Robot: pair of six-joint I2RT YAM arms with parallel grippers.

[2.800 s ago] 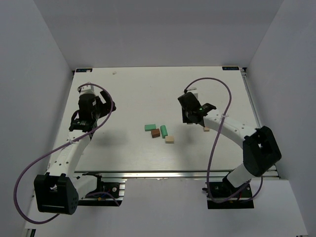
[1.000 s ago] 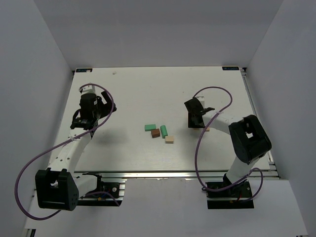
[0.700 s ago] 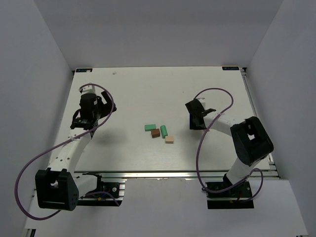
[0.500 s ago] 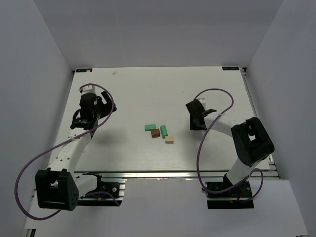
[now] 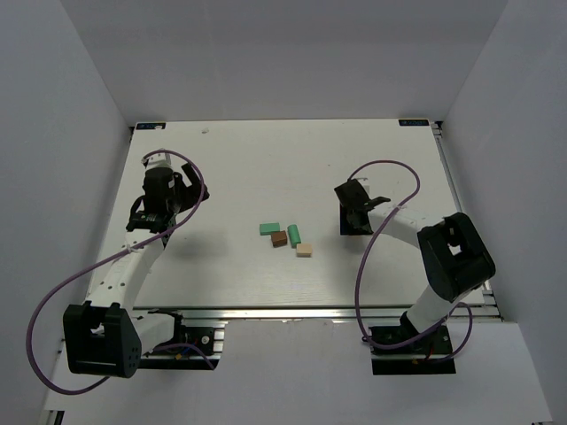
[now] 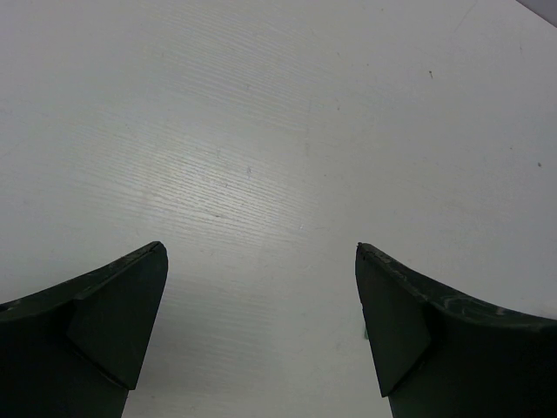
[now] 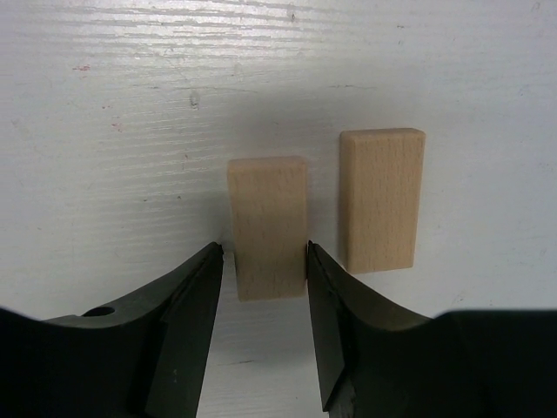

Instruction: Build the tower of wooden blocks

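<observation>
Right of the unstacked wood block tower [image 5: 286, 235], as yet only flat green, brown and tan pieces, the right gripper [image 7: 264, 261] straddles a tan block [image 7: 268, 218] beside a second tan block [image 7: 381, 198], likely to fetch it for stacking, while left of the tower the left gripper [image 6: 261, 261] hangs spread wide and empty.

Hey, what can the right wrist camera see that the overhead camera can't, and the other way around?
Right wrist only: a light tan block sits between the right gripper's fingers, with a second tan block lying beside it, not touching. Whether the fingers pinch the first is unclear. Overhead, the gripper hides both.
Overhead only: four loose blocks mid-table: a green block, another green block, a dark brown block and a small tan block. It also shows the open left gripper.
Both: the right gripper and the white table.
</observation>
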